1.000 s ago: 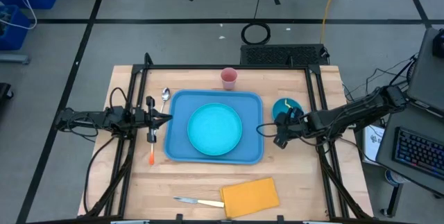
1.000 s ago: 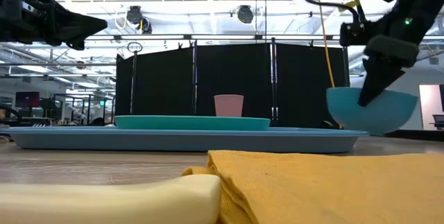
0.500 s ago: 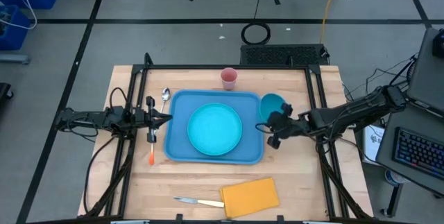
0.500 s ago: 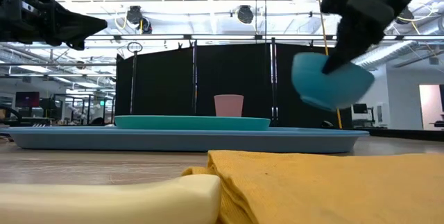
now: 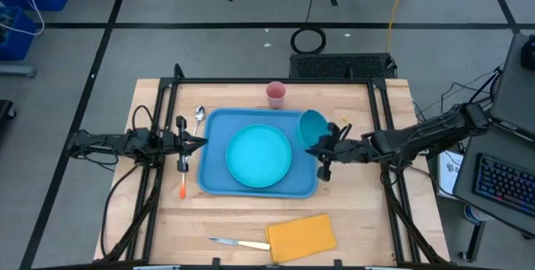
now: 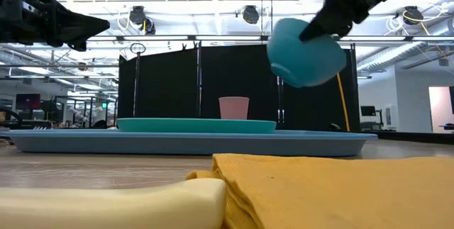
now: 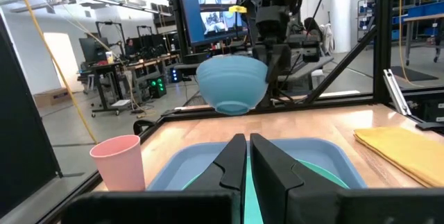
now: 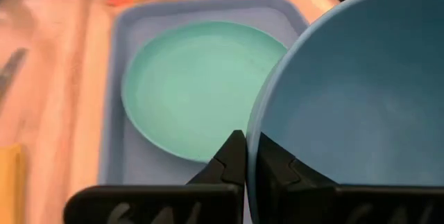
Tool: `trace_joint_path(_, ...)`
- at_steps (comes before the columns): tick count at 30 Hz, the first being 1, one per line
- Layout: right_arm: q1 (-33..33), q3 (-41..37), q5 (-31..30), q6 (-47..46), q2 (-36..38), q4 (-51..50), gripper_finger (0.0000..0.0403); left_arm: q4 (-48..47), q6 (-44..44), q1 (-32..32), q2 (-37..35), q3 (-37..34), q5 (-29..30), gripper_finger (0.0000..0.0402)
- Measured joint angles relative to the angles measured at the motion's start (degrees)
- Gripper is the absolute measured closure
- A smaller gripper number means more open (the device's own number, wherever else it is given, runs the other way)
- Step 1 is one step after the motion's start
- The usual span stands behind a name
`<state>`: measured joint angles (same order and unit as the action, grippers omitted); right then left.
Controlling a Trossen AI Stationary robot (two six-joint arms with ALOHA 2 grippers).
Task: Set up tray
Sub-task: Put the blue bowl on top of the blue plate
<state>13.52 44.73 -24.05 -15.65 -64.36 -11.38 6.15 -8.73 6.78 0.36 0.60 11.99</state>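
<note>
The big blue tray [image 5: 216, 174] lies mid-table with a round turquoise plate [image 5: 259, 155] resting flat inside it. A blue bowl [image 5: 312, 126] hangs in the air above the tray's far right corner, and my right gripper [image 8: 246, 156] is shut on it. In the low view the bowl [image 6: 306, 52] is well above the tray [image 6: 191, 142]. At the tray's left edge my left gripper [image 5: 196, 143] waits, shut and touching nothing, and its fingers [image 7: 232, 165] point level across the tray. My right gripper pinches the bowl's rim [image 8: 255, 123], with one finger inside the bowl and one outside. The fingers come from the table's right side and slant down. The bowl is lifted clear of table and tray and is tilted, hanging below the fingers.
A pink cup [image 5: 276, 94] stands beyond the tray's far edge. A spoon [image 5: 199, 115] and an orange-handled utensil [image 5: 182, 188] lie left of the tray. A yellow napkin [image 5: 301, 236] and a knife [image 5: 238, 243] lie near the front edge.
My right gripper has risen and gone toward the table's left edge, from beside the tray to above its far right corner, and has tipped up at the wrist. The bowl has come off the table with it and has turned from upright to tilted.
</note>
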Motion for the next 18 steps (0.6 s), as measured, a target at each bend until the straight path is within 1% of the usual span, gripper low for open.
trace_joint_path(2, -0.09, 0.0, 1.68, 1.5, -0.71, 1.82, 0.0403, 0.0, 0.0, 0.01, 0.0, 0.0, 0.0, 0.0376)
trace_joint_path(4, -0.14, 0.11, 1.89, 2.76, -2.07, 3.84, 0.0403, 0.0, 0.0, 0.0, 0.0, 0.0, 0.0, 0.0376)
trace_joint_path(8, -0.84, 2.26, 3.48, 3.9, -5.33, 3.29, 0.0403, 0.0, -0.01, -0.01, -0.01, 0.0, 0.0, 0.0376)
trace_joint_path(13, -1.39, 7.46, 5.15, 7.3, -11.13, 3.31, 0.0403, 0.02, 0.0, 0.01, 0.0, 0.02, 0.0, 0.0376)
trace_joint_path(18, -2.67, 13.83, 9.9, 10.0, -17.5, 2.52, 0.0403, 0.0, 0.0, -0.01, 0.0, 0.02, 0.0, 0.0376)
